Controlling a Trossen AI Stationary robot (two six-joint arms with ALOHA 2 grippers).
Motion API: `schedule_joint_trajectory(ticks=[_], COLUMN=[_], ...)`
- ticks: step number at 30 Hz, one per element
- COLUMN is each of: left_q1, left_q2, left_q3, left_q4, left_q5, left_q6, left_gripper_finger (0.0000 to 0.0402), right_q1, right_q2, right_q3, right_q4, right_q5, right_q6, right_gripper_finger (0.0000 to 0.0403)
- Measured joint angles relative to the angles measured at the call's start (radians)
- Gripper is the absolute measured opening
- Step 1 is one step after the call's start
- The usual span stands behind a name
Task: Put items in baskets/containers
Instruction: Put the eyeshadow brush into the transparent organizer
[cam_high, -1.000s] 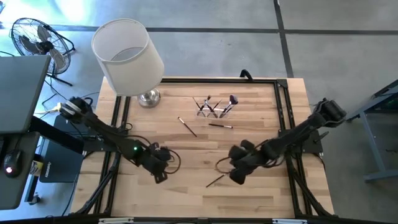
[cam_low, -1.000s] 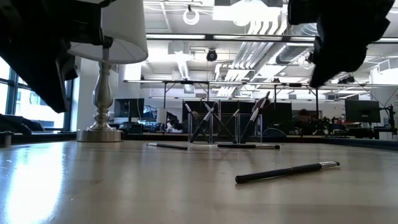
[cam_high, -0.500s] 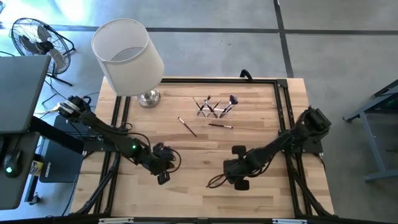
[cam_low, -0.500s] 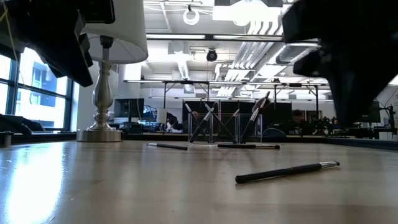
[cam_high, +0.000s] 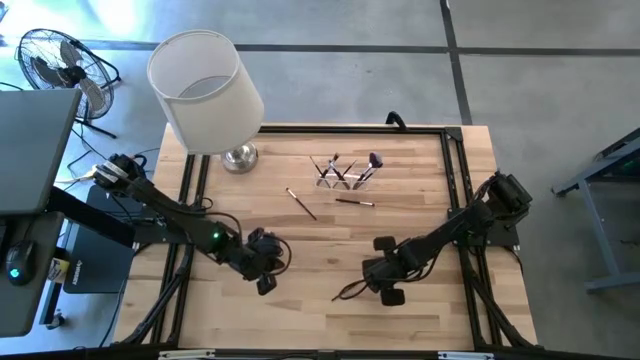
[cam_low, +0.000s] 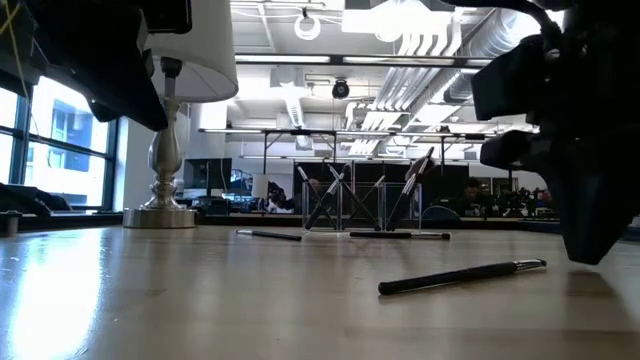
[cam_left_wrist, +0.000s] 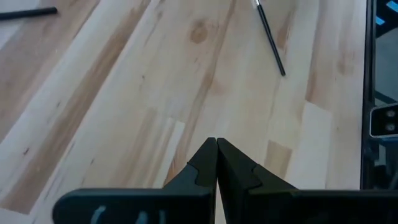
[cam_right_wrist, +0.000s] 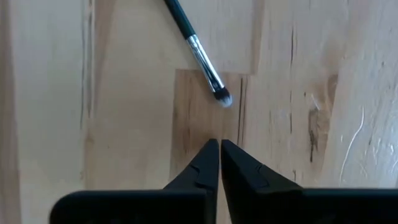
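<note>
With several brushes (cam_high: 343, 168) already standing in the clear holder (cam_high: 345, 177), 3 lay loose on the surface (cam_high: 300, 250), the nearest brush (cam_right_wrist: 198, 53) just ahead of the right gripper's (cam_right_wrist: 219, 149) nearly closed, empty jaws, while the left gripper's (cam_left_wrist: 216, 148) jaws sat closed and empty.

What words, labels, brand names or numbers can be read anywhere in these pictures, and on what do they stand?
None can be read.
The makeup brush by the right gripper: no print shows on its handle.
The lampshade is plain white.
The clear holder bears no label.
The screens in the room behind are too small to read.
</note>
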Motion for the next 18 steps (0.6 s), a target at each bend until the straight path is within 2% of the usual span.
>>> schedule_joint_trajectory(ticks=[6, 11, 14, 18], left_q1=[0.000, 0.003, 0.013, 0.014], left_q2=[0.000, 0.000, 0.000, 0.000], left_q3=[0.000, 0.000, 0.000, 0.000], left_q4=[0.000, 0.000, 0.000, 0.000], left_q5=[-0.005, -0.007, -0.006, -0.011], left_q6=[-0.009, -0.008, -0.008, -0.010], left_gripper_finger=[0.0000, 0.0000, 0.0000, 0.0000], right_q1=[-0.002, 0.000, -0.005, -0.009], right_q2=[0.000, 0.000, 0.000, 0.000], right_q3=[-0.007, -0.007, -0.007, -0.007], right_q4=[0.011, 0.080, 0.121, 0.127], right_q5=[0.009, 0.106, 0.124, 0.058], right_q6=[-0.040, -0.157, -0.215, -0.300], right_gripper_finger=[0.0088, 0.0142, 0.0157, 0.0152])
